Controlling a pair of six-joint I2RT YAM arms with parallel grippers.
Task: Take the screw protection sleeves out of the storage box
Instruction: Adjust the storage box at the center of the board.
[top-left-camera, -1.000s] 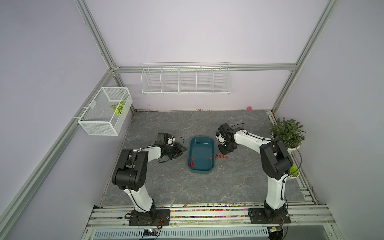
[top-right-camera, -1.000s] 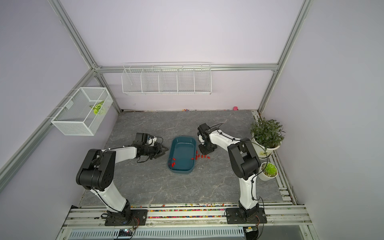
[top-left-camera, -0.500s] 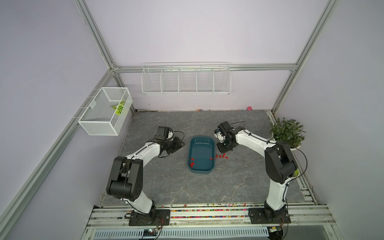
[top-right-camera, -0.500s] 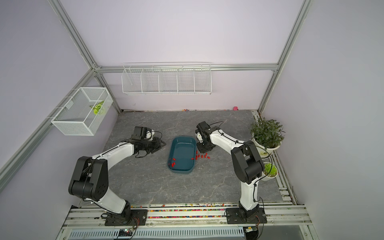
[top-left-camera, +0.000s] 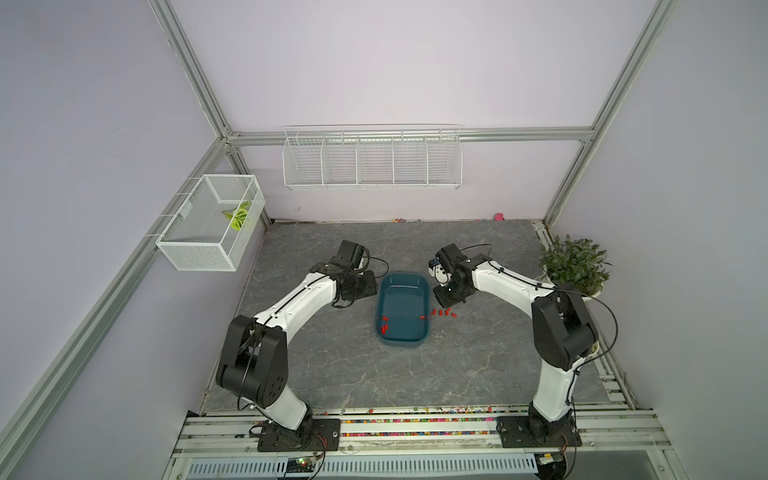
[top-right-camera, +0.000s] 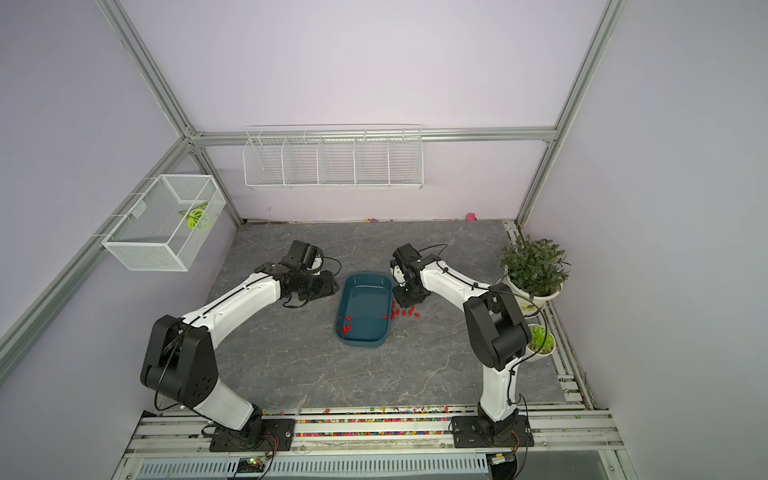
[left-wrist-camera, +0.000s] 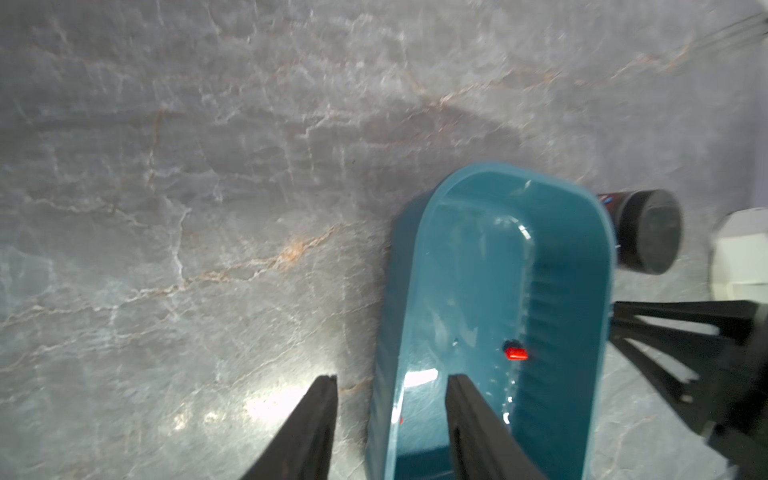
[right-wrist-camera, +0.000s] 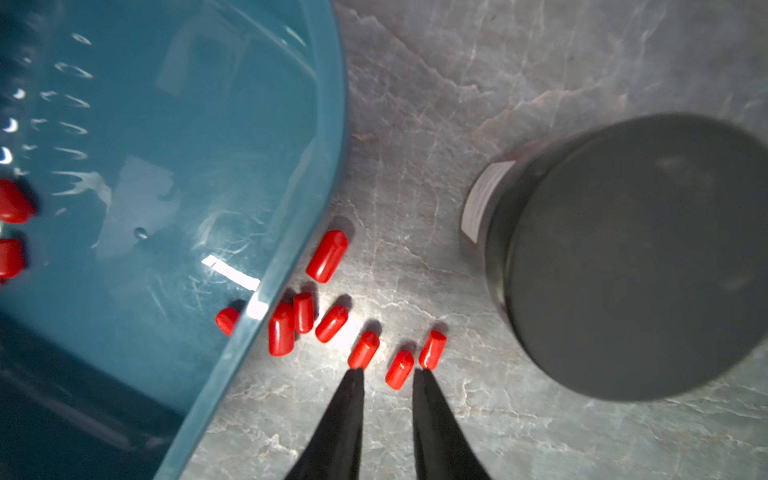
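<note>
The teal storage box (top-left-camera: 403, 299) (top-right-camera: 365, 301) sits mid-table. Four red screw protection sleeves (right-wrist-camera: 226, 320) (top-left-camera: 384, 328) lie inside it, and one shows in the left wrist view (left-wrist-camera: 516, 354). Several more sleeves (right-wrist-camera: 328, 255) (top-left-camera: 442, 312) (top-right-camera: 405, 312) lie on the table by its right wall. My right gripper (right-wrist-camera: 388, 372) (top-left-camera: 442, 303) hangs just over these, open by a narrow gap, and one sleeve (right-wrist-camera: 399, 369) lies on the table at its tips. My left gripper (left-wrist-camera: 390, 380) (top-left-camera: 372, 286) is open and straddles the box's left wall (left-wrist-camera: 390, 316), one finger inside, one outside.
A black round canister (right-wrist-camera: 636, 257) (left-wrist-camera: 648, 230) stands close to the right of the sleeves. Potted plants (top-left-camera: 573, 264) line the right edge. White wire baskets hang on the back wall (top-left-camera: 372, 160) and left frame (top-left-camera: 212, 222). Coloured beads (top-left-camera: 415, 411) fill the front rail.
My left arm has stretched out and carried its gripper right, up to the box's left wall. The right gripper stayed over the sleeves and its jaws parted slightly.
</note>
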